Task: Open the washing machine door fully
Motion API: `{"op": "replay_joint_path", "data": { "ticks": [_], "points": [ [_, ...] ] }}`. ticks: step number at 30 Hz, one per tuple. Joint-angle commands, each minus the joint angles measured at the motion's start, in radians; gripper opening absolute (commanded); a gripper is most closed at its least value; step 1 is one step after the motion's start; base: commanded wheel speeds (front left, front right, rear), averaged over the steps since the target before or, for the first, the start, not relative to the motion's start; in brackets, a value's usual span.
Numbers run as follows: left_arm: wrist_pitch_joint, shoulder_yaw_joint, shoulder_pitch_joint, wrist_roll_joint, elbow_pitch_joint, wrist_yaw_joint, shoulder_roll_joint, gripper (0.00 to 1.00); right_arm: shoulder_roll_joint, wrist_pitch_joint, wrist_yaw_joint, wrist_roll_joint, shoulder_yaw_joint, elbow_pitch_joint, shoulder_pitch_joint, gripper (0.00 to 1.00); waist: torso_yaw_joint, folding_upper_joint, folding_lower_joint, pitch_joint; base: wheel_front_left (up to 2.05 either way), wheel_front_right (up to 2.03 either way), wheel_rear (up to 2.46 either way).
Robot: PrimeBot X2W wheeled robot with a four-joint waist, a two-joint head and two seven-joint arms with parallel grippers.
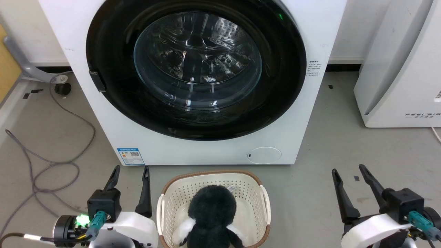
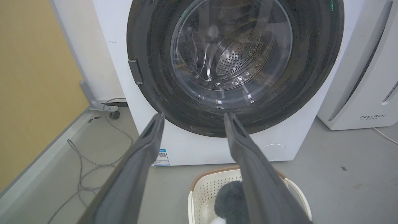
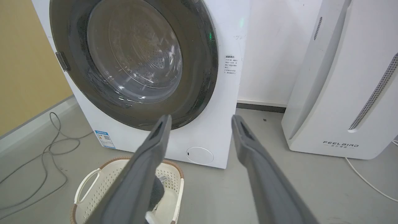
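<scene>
The washing machine door (image 1: pixel 196 69) sits shut, flush against the front of the washing machine (image 1: pixel 206 151), filling the head view from about 10 to 2 o'clock. The left gripper (image 1: pixel 131 168) at 7 o'clock and the right gripper (image 1: pixel 347 168) at 5 o'clock both have their fingers spread apart and hold nothing. They hang well short of the door. A small dark tab (image 1: pixel 97 81) juts from the door's rim at its 9 o'clock. This looks like the hinge, though the glare makes it hard to be sure. The right gripper is nearer to the door's right edge, which opens, so it should go in. It should hook or pinch that edge squarely, then swing the door out in an arc toward the hinge side rather than tugging straight back. The basket (image 1: pixel 263 199) with its plush toy (image 1: pixel 212 206) stands just in front at 6 o'clock, so the arm should pass over it.
</scene>
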Motion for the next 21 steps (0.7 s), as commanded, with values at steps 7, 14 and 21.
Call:
{"op": "replay_joint_path", "data": {
  "ticks": [7,14,21],
  "points": [
    [-0.026,-0.006,0.001,-0.011,-0.002,0.018,0.000,1.00,0.000,-0.025,0.000,0.049,-0.010,-0.022,-0.006,1.00,0.002,0.0000,0.0000,0.000,0.00,0.00,0.00],
    [-0.040,-0.011,0.000,-0.016,0.004,0.027,0.000,1.00,0.000,-0.040,0.000,0.093,-0.011,-0.030,-0.015,0.00,0.004,0.0000,0.0000,0.002,0.00,0.00,0.00],
    [-0.053,-0.015,0.001,-0.017,0.004,0.032,0.000,1.00,0.000,-0.052,0.000,0.235,-0.020,-0.012,-0.028,0.00,0.008,0.0000,0.0000,0.003,0.00,0.00,0.00]
  ]
}}
